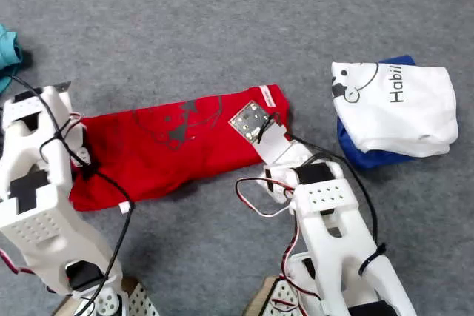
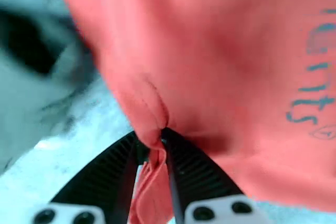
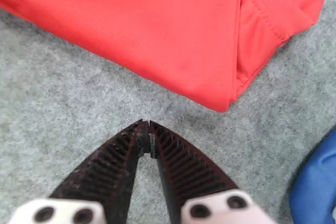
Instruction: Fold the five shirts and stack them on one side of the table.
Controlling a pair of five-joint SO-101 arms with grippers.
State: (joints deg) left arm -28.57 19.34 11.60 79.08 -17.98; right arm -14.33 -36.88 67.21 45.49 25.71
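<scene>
Left gripper (image 2: 154,141) pinches red shirt (image 2: 210,51) fold

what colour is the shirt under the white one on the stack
Blue. That blue shirt peeks out beneath the white shirt, clearest in the high view.

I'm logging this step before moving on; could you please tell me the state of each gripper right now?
Left gripper: closed on a fold of the red shirt.
Right gripper: closed and empty, just off the shirt's corner.
</scene>
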